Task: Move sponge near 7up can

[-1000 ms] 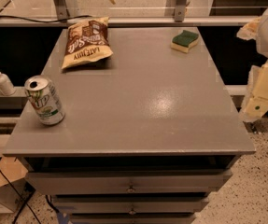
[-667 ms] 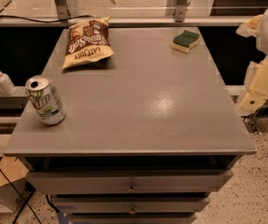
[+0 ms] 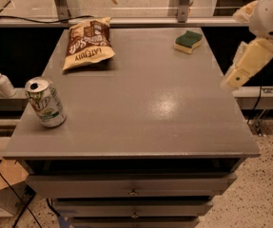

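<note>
The sponge [image 3: 188,41], dark green on top with a pale yellow base, lies at the far right corner of the grey table [image 3: 141,103]. The 7up can [image 3: 44,102], white and green with a silver top, stands upright near the table's front left edge. My gripper [image 3: 231,81] hangs at the end of the cream arm [image 3: 250,61] at the right side of the table, above its right edge. It is nearer to me than the sponge, apart from it, and holds nothing that I can see.
A brown and cream chip bag [image 3: 87,42] lies at the far left of the table. A small white pump bottle [image 3: 2,81] stands on a ledge left of the table. Drawers [image 3: 133,186] sit below the front edge. A rail and posts run behind.
The arm's tip has moved left and away from me, from beside the table's right edge to above it. The sponge, can and bag have not moved.
</note>
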